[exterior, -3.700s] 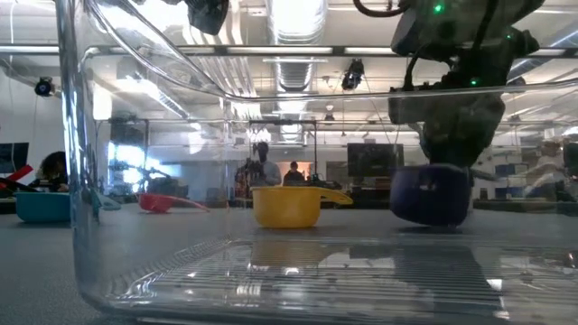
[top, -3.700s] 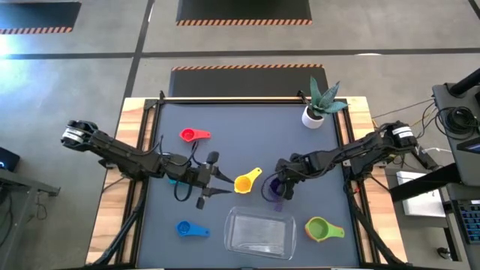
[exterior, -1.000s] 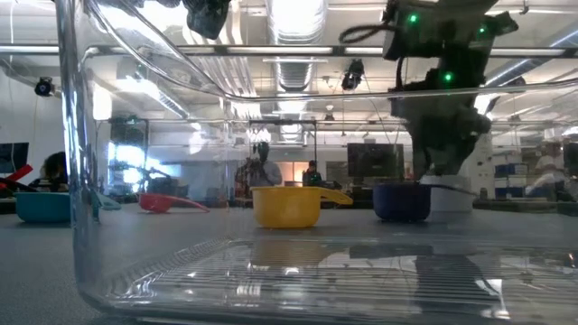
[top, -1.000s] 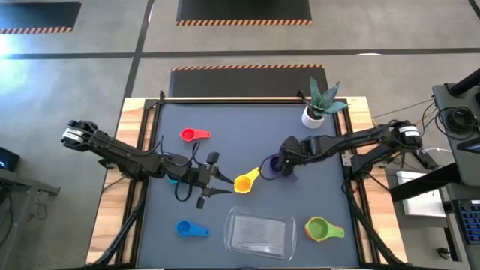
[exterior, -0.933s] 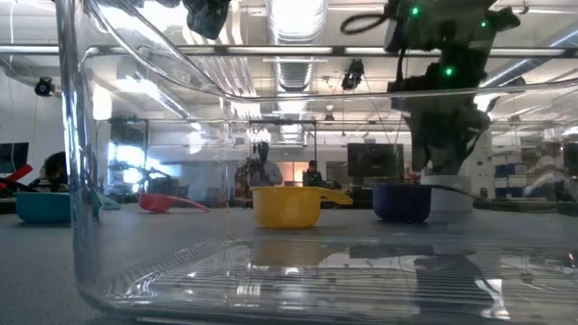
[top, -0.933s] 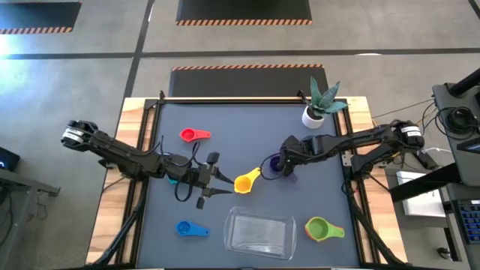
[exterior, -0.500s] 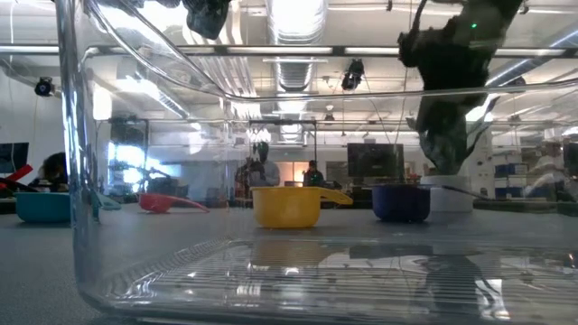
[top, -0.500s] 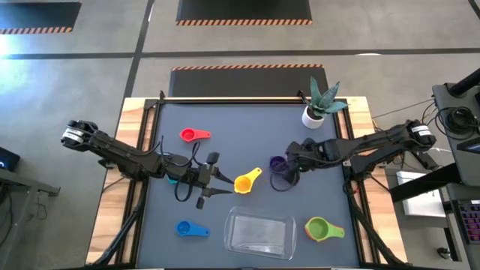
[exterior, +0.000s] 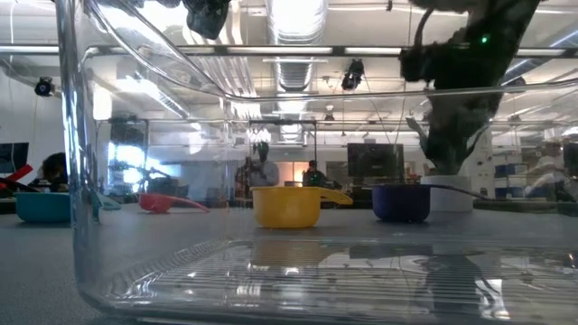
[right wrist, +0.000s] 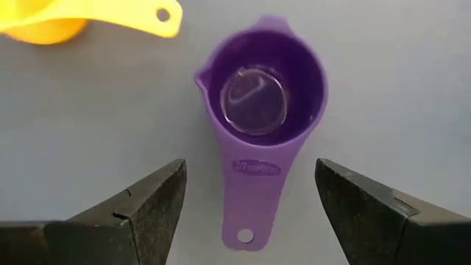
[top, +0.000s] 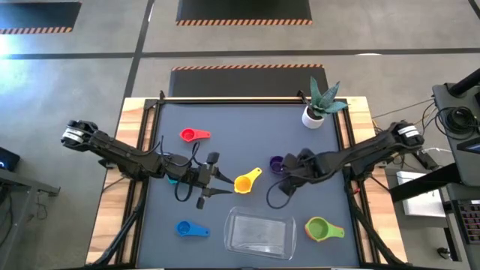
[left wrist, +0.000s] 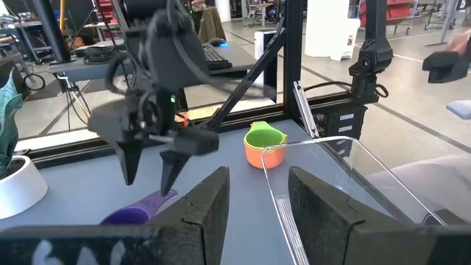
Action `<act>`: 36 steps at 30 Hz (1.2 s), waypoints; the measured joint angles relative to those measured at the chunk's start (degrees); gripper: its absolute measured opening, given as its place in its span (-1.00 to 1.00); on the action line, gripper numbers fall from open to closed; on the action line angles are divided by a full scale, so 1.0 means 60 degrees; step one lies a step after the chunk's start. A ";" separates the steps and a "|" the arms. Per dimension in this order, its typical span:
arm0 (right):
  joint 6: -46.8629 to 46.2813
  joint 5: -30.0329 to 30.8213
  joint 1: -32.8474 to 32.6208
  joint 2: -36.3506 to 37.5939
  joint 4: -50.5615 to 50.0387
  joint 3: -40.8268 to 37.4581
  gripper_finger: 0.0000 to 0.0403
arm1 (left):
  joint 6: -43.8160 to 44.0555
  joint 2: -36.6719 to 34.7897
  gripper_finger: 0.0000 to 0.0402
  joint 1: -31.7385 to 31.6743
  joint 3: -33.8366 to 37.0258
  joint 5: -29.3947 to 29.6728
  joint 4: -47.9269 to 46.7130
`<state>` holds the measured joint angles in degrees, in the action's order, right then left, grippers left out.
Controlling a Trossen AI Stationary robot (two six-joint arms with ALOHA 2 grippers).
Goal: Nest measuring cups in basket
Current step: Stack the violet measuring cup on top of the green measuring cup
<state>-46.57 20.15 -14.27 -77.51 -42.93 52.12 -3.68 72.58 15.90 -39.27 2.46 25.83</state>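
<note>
Purple cup (right wrist: 263, 103) is set upright mid-table, toward the right edge, with the right gripper (right wrist: 250, 199) spread apart above its handle. If that thin handle is pinched off-centre, the cup could be tipped or skidded into the yellow cup (top: 245, 181). The basket (top: 260, 234) is left empty at the near edge.

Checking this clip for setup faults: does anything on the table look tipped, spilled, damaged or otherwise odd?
Nothing stands out. The purple cup sits upright on the mat under the open right gripper, the yellow cup is upright beside it, the green cup sits nested in the orange cup, and the basket holds nothing.
</note>
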 joint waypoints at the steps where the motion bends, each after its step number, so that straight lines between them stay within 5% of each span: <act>1: -0.0284 -0.0001 0.0002 -0.0169 -0.0001 0.0000 0.44 | 0.0000 0.0000 -0.39 0.0004 0.0000 0.0000 -0.0001; 14: -0.0197 -0.0098 0.0004 -0.1379 0.0001 -0.0004 0.41 | 0.0003 0.0000 -0.39 0.0000 0.0000 0.0000 -0.0085; 24: 0.0433 -0.0563 0.0216 -0.1215 0.0332 -0.0239 -0.04 | 0.0036 0.0000 -0.39 0.0004 0.0000 0.0000 -0.0096; 36: 0.1189 -0.1195 0.0743 -0.1173 0.1105 -0.0619 -0.23 | 0.0036 0.0000 -0.39 0.0002 0.0000 0.0000 -0.0098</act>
<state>-39.44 12.98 -9.82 -84.54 -36.30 48.40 -3.46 72.58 15.91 -39.27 2.46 25.24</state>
